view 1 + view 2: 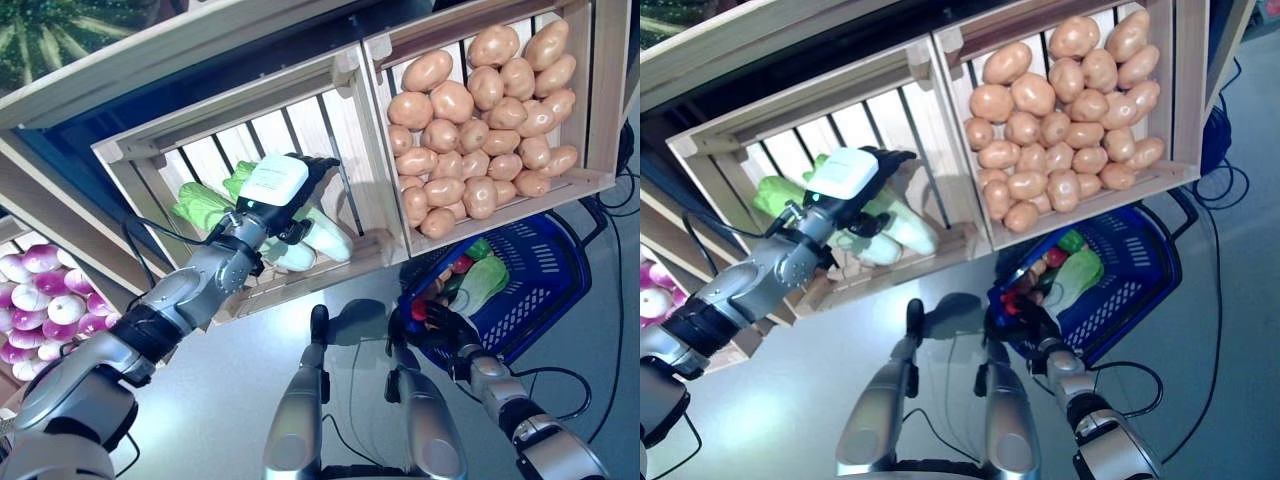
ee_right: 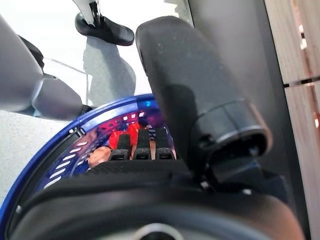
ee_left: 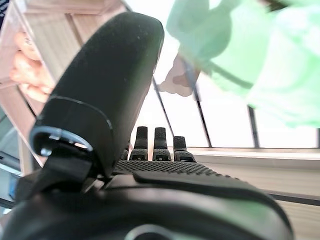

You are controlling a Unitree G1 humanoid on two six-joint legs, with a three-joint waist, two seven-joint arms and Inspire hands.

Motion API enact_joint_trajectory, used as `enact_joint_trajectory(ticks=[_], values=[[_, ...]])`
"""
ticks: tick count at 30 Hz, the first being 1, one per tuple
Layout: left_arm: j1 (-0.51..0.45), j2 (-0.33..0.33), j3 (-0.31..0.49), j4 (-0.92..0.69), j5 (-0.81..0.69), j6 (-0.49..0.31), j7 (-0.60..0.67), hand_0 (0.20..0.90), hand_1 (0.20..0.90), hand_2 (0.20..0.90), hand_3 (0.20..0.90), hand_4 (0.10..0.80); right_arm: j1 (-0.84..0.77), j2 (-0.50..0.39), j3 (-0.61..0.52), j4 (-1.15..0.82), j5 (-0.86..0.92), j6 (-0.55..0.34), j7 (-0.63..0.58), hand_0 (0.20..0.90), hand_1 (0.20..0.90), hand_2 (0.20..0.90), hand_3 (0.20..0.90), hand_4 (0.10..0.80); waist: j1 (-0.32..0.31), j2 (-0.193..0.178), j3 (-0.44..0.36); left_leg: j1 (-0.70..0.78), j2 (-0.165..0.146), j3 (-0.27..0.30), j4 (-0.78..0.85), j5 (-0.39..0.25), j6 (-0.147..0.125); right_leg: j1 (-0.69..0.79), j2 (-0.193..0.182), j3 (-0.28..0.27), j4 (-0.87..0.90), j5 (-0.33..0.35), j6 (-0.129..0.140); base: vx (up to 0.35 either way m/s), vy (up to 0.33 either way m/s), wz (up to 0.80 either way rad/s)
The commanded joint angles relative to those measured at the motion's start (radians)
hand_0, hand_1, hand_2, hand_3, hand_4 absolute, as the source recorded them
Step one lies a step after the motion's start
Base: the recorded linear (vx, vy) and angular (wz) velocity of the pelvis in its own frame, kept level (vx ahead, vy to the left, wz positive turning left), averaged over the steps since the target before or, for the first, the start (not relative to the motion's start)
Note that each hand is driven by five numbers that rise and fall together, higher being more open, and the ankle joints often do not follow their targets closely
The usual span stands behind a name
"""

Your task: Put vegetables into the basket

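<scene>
The left hand (image 1: 285,195) reaches into the slatted wooden crate (image 1: 150,150), its back with the white cover turned toward the camera and its fingers reaching past the pale green and white cabbages (image 1: 325,235), over the bare slats to their right. In the left wrist view the fingers (image 3: 155,145) point out fairly straight toward the slats with the thumb standing up beside them, and a blurred green leaf shows above them; they neither press on a cabbage nor grip one. More green leaves (image 1: 200,205) show on the left side of the hand, deeper in the same crate. The right hand (image 1: 440,325) is low at the near rim of the blue plastic basket (image 1: 545,270), which sits on the grey floor below the shelf; its fingers (image 2: 137,145) bend over the rim, open and not gripping it, with red items visible just past them. Inside the basket lie a green leafy cabbage (image 1: 485,280) and some small red and dark vegetables (image 1: 455,268) toward the near end. Above the basket a second crate (image 1: 600,90) is full of brown potatoes (image 1: 480,110). At the far left, a bin holds purple and white turnips (image 1: 45,300).
</scene>
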Motion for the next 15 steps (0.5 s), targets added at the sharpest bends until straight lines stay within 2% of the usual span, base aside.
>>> enact_joint_trajectory(ticks=[1,3,7,15], values=[[-0.137,-0.011,0.056,-0.036,0.060,-0.039,0.070,0.900,0.900,0.900,0.900,0.800,-0.019,-0.021,0.033,-0.020,0.042,-0.008,-0.033,0.900,0.900,0.900,0.900,0.800,-0.010,-0.012,0.017,-0.133,-0.051,-0.008,0.096,-0.015,-0.013,-0.075,-0.029,0.027,0.135,-0.037,0.003,0.000,0.000,0.00],[-0.150,-0.013,0.042,-0.032,0.044,-0.037,0.046,0.900,0.900,0.900,0.900,0.800,-0.025,-0.019,0.031,-0.022,0.046,-0.007,-0.032,0.900,0.900,0.900,0.900,0.800,-0.014,-0.009,0.017,-0.150,-0.053,-0.009,0.111,-0.017,-0.014,-0.093,-0.030,0.031,0.149,-0.039,0.003,0.000,0.000,0.00],[-0.165,-0.017,0.024,-0.035,0.009,-0.025,-0.081,0.900,0.900,0.900,0.900,0.800,-0.047,-0.017,0.035,-0.036,0.050,0.009,-0.045,0.900,0.900,0.900,0.900,0.800,-0.016,-0.004,0.017,-0.180,-0.056,-0.006,0.119,-0.012,-0.014,-0.127,-0.034,0.035,0.163,-0.038,0.005,0.000,0.000,0.00],[-0.205,-0.009,-0.017,-0.031,-0.090,0.121,-0.325,0.900,0.900,0.900,0.900,0.800,-0.084,-0.034,0.027,-0.032,0.054,0.013,-0.050,0.900,0.900,0.900,0.900,0.800,-0.024,0.006,0.017,-0.227,-0.051,0.005,0.133,-0.007,-0.016,-0.182,-0.029,0.038,0.188,-0.041,0.005,-0.004,-0.018,0.03]])
